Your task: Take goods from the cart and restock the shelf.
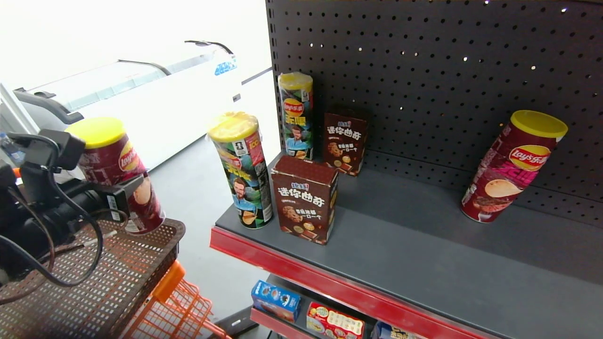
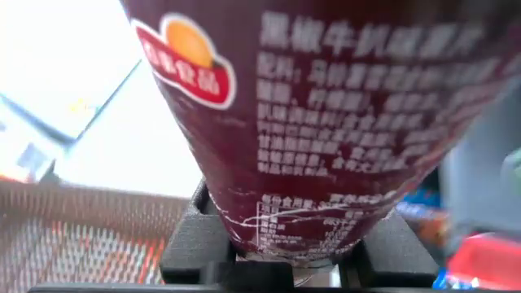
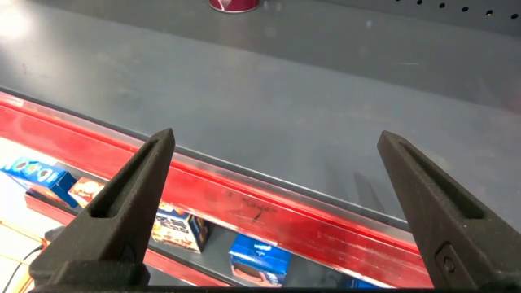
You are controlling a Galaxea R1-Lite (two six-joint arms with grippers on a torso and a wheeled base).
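Observation:
My left gripper is shut on a dark red chip can with a yellow lid, held upright above the cart's brown mesh basket. In the left wrist view the can sits between the two black fingers. The grey shelf stands to the right. My right gripper is open with nothing in it, over the shelf's red front rail. A matching red can stands at the shelf's back right, its base just showing in the right wrist view.
At the shelf's left end stand two green chip cans and two brown cookie boxes. The shelf's middle is bare. An orange cart frame sits below the basket. Boxed goods fill the lower shelf.

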